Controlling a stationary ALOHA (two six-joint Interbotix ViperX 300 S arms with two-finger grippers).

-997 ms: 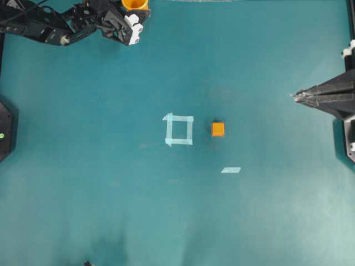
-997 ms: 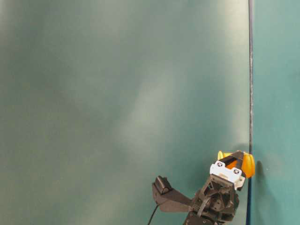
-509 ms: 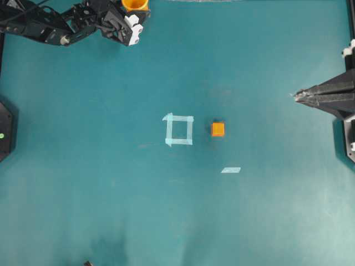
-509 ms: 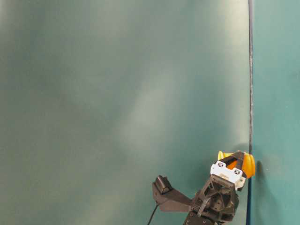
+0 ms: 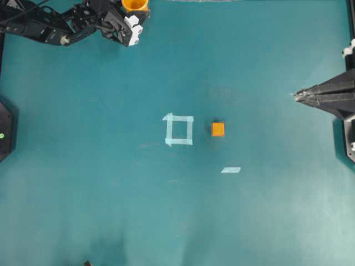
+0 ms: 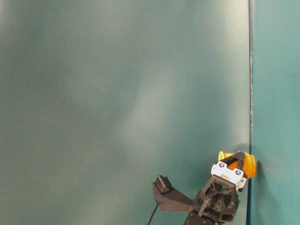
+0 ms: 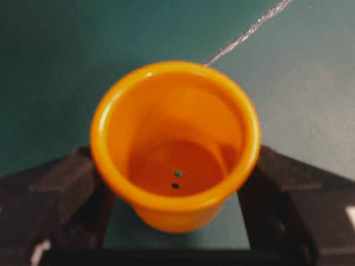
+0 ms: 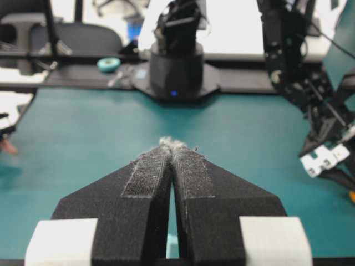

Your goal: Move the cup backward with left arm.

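Observation:
The orange-yellow cup stands at the far edge of the teal table, left of the middle. In the left wrist view I look down into the cup, which has two small holes in its darker bottom. My left gripper has a black finger pressed against each side of the cup under its rim, shut on it. From table level the cup shows beyond the gripper's white block. My right gripper rests at the right edge, shut and empty, its pads touching at the tips.
A small orange cube lies near the table's middle, beside a square of pale tape. A short tape strip lies below the cube. The left arm's base stands at the far side in the right wrist view.
The left gripper with the cup has not moved. The right arm and the cube have not moved.

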